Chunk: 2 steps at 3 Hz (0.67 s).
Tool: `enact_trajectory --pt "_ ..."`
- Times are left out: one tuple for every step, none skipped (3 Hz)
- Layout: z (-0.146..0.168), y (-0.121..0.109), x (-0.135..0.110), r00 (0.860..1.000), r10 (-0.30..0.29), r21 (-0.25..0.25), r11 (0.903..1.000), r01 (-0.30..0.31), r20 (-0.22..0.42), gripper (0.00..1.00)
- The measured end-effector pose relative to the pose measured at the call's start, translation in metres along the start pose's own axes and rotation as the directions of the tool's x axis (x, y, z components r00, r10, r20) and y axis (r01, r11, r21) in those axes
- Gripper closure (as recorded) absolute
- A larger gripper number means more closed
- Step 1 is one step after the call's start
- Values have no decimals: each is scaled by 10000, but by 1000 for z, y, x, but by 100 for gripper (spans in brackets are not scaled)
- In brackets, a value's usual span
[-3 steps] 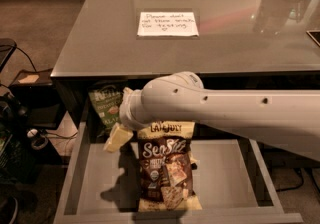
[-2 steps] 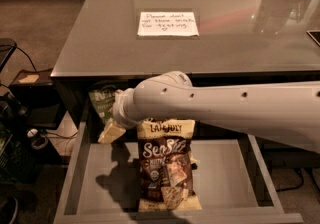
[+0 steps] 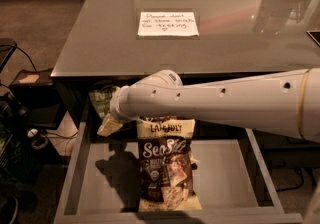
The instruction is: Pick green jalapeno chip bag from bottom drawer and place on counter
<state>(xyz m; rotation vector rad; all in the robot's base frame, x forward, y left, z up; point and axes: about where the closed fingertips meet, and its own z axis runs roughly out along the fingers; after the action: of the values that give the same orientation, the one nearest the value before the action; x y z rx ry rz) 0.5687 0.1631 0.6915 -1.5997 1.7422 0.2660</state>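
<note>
Fingers (image 3: pixel 110 126) open, the gripper (image 3: pixel 106 129) hovered at six o'clock of the green jalapeno chip bag (image 3: pixel 101 100) in the bottom drawer (image 3: pixel 222 175).

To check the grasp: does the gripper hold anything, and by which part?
It holds nothing. The gripper is beside the small dark-green crinkly chip bag, at the grey metal drawer's back left.

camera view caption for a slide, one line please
Arm extended over the open bottom drawer, gripper by the green jalapeno chip bag at its back left, a Late July bag mid-drawer.
</note>
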Motion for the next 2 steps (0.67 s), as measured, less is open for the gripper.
enact_trajectory --pt "10 -14 9 9996 -43 365 9993 53 -273 13" --pt "17 -28 23 9981 23 691 9976 20 -617 13"
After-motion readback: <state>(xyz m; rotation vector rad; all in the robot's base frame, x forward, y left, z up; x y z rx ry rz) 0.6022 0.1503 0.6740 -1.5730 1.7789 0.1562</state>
